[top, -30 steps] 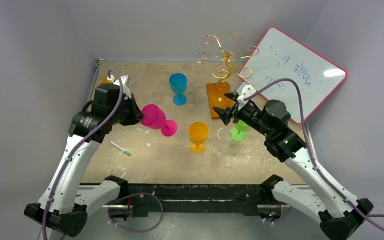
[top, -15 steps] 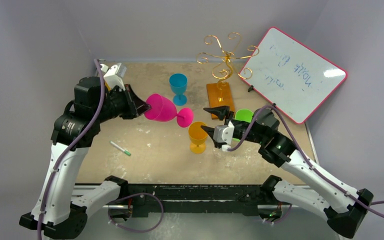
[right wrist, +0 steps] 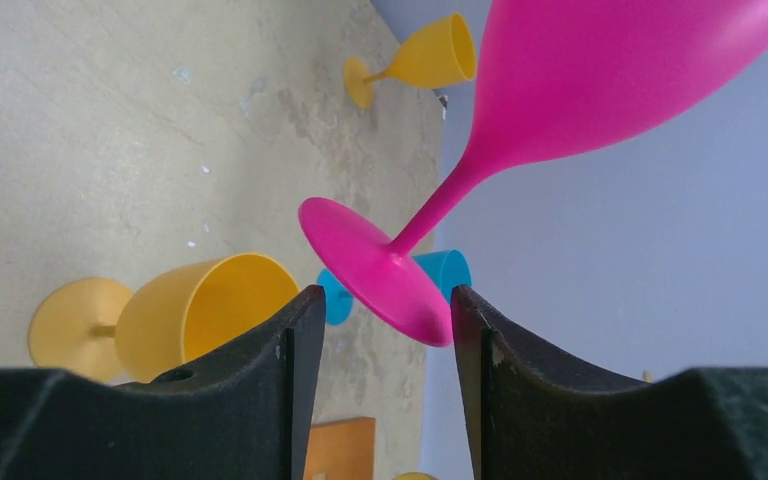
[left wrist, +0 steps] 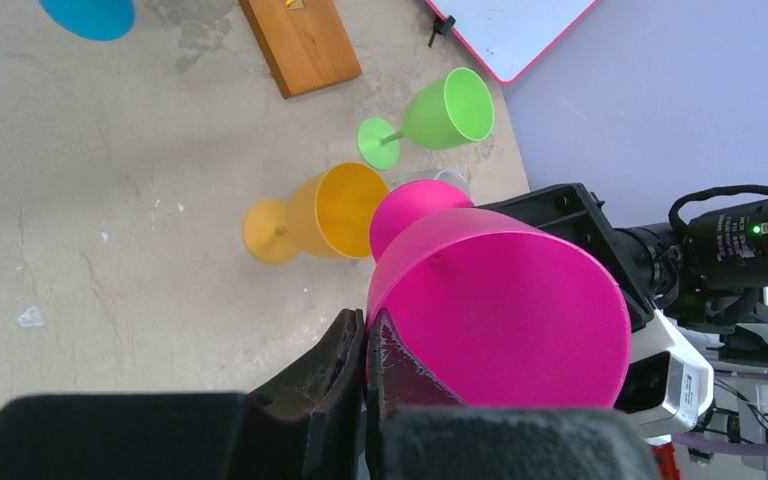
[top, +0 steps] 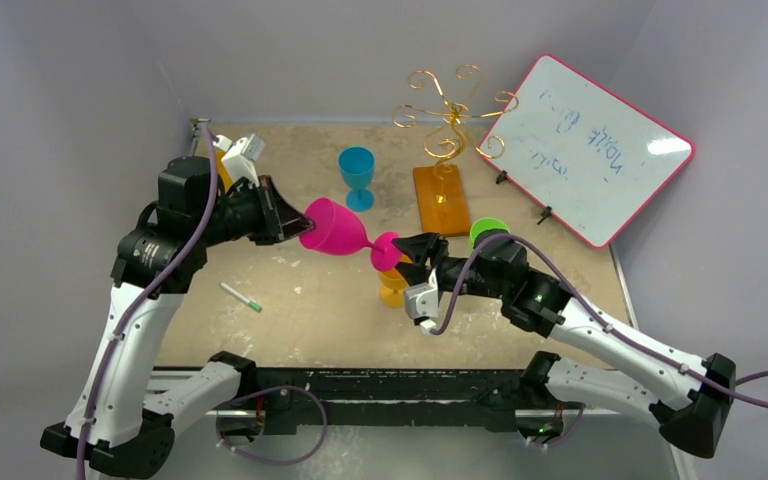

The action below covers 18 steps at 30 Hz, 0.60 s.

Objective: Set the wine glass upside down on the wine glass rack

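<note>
The pink wine glass (top: 335,228) is in the air above the middle of the table (top: 290,150). It lies almost on its side, with the mouth toward 9 o'clock and the round foot toward 4 o'clock. The left gripper (top: 300,222) is closed on the rim of the bowl. In the left wrist view its two fingers (left wrist: 345,365) pinch the pink wall with no gap between them.

The right gripper (top: 400,262) is at the foot of the glass. In the right wrist view its jaws stand apart, one on each side of the pink foot (right wrist: 375,270). I cannot tell whether a pad touches it.

The wine glass rack (top: 440,195) stands at 1 o'clock from the glass, well apart from it, with nothing on its gold arms.

A blue glass (top: 357,175) stands upright at 12 o'clock. An orange glass (left wrist: 325,212) and a green glass (left wrist: 440,112) are under the right arm. A pen (top: 241,297) with a green cap lies at 8 o'clock.

The pink-framed whiteboard (top: 590,145) leans at 2 o'clock. It has some faint handwriting, too small and turned for me to read.
</note>
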{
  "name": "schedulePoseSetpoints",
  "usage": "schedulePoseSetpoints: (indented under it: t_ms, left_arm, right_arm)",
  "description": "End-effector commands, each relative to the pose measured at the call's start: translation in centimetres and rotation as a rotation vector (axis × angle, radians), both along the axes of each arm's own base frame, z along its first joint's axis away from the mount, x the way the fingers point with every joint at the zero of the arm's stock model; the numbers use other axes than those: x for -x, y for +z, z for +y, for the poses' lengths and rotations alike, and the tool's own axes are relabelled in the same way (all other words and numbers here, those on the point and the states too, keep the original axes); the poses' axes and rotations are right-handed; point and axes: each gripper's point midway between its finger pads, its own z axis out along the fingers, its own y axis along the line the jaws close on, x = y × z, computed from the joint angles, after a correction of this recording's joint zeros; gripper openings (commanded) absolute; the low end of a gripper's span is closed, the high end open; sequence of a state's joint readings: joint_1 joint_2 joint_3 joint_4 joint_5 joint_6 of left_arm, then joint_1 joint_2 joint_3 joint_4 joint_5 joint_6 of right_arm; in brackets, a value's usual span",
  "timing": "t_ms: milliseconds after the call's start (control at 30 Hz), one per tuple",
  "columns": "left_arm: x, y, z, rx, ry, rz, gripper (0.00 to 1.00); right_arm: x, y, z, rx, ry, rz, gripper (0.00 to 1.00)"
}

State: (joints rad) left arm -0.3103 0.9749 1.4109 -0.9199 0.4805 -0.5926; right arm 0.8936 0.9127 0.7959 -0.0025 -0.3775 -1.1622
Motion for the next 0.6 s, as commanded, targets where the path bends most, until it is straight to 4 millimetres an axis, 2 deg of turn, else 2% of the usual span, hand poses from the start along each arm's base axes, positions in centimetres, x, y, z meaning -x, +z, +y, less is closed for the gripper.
schedulePoseSetpoints:
  t_ms: [0,267,400,433,567]
  left_arm:
    - [0.4,1.8,-0.8,0.06,-0.034,-0.05,0.0]
    - [0.1,1.2,-0.8,0.05,-0.029,-0.029,0.0]
    - [-0.5,0.8,-0.4,0.021,-0.003,-0.027,0.01]
    - [-0.7,0.7,-0.3,0.015,0.004,-0.026,0.05]
    - [-1.7,0.8,0.6,-0.014,0.077,-0.041,0.38]
  right_arm:
    - [-0.5,2.2,0.0,-0.028,-0.018,-0.128,0.48]
    - [-0.5,1.9,-0.4,-0.025,-0.033,-0.135,0.02]
    - [-0.3,2.0,-0.5,-0.018,-0.029,-0.135,0.0]
    - [-0.3,2.0,-0.5,-0.016,-0.03,-0.136,0.0]
    - [-0.1,2.4,-0.5,-0.023,-0.023,-0.143,0.0]
